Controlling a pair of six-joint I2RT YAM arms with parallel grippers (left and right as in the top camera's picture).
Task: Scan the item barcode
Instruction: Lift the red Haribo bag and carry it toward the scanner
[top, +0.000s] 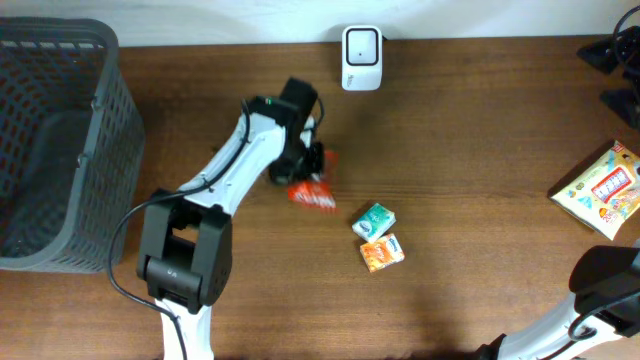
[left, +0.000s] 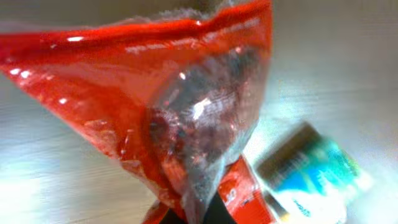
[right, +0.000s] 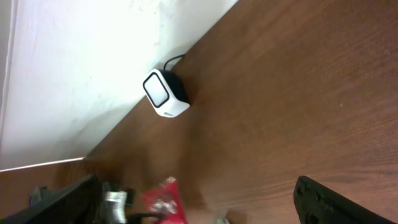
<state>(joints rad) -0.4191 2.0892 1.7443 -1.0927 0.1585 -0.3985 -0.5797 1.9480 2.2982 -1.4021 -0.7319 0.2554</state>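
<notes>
Fingers of the left gripper (top: 314, 168) are closed on the red packet (top: 312, 196), pinching its thin film. In the left wrist view the packet fills most of the frame, gathered to a narrow point at the bottom edge. Whether the packet rests on the table (top: 470, 130) or hangs just above it cannot be determined.

Fingers (right: 336, 202) of the right gripper (right: 196, 185) stand wide apart with nothing between them; the gripper is above the far right part of the table.

Packet location: mid-table, nearer the front than the scanner (top: 361, 58) and well apart from it, with the green box (top: 374, 221) near it on the right.

Surface: brown wood-grain tabletop, matte, with soft reflections in the left wrist view.
- Scanner: white, upright at the far edge, against the white wall (right: 93, 50), with a dark cable behind it.
- Orange box (top: 382, 252): just in front of the green box, touching or nearly so.
- Grey mesh basket (top: 55, 150): far left.
- Yellow snack bag (top: 603, 190): right edge.
- Black equipment (top: 615, 60): far right corner, type unclear.
</notes>
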